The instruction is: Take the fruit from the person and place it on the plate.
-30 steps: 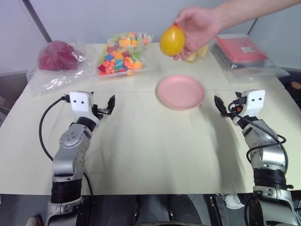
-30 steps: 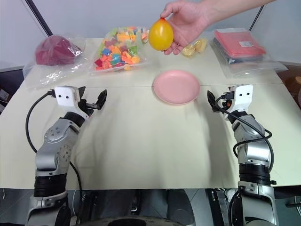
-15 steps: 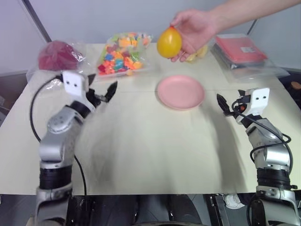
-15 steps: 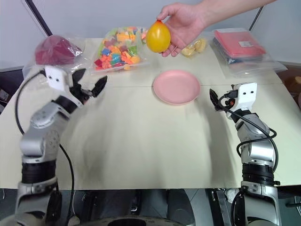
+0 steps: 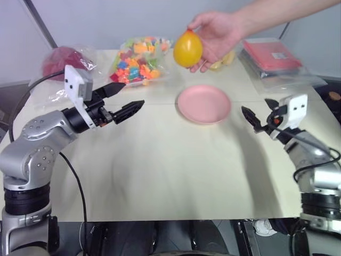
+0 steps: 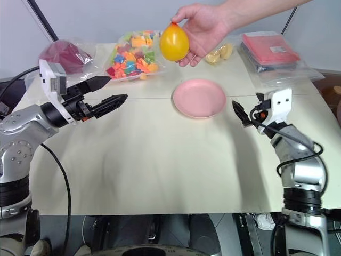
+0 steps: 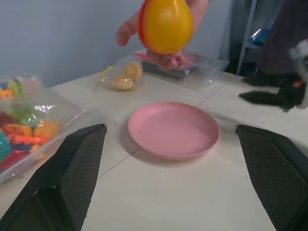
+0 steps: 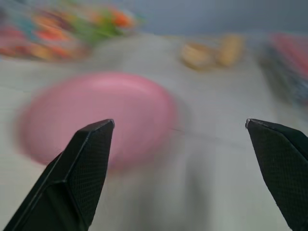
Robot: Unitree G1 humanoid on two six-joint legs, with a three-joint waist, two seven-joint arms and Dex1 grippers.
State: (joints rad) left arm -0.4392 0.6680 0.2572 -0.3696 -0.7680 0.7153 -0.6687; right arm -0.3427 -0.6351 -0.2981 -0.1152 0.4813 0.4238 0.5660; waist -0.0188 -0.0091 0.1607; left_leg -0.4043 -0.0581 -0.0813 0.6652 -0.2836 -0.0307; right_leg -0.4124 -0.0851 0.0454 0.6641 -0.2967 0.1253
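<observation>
The person's forearm (image 5: 287,13) runs off the upper right edge of the head views, so nothing past it shows. Their hand (image 6: 205,26) covers the far side of the fruit (image 6: 174,42). In the right wrist view the pink plate (image 8: 96,118) and the bags behind it are smeared by blur. The red packet (image 5: 273,55) bears a label too small to read.

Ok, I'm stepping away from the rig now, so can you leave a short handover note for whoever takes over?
Left gripper: jaws open, empty, raised above the table, aimed toward the plate.
Right gripper: jaws open, empty, just right of the plate.
Fruit: in the person's hand, held in the air beyond the plate.
Plate: bare, mid-table.
Done: nothing handed over yet.
Left: take the fruit from the hand, set it on the plate.
</observation>
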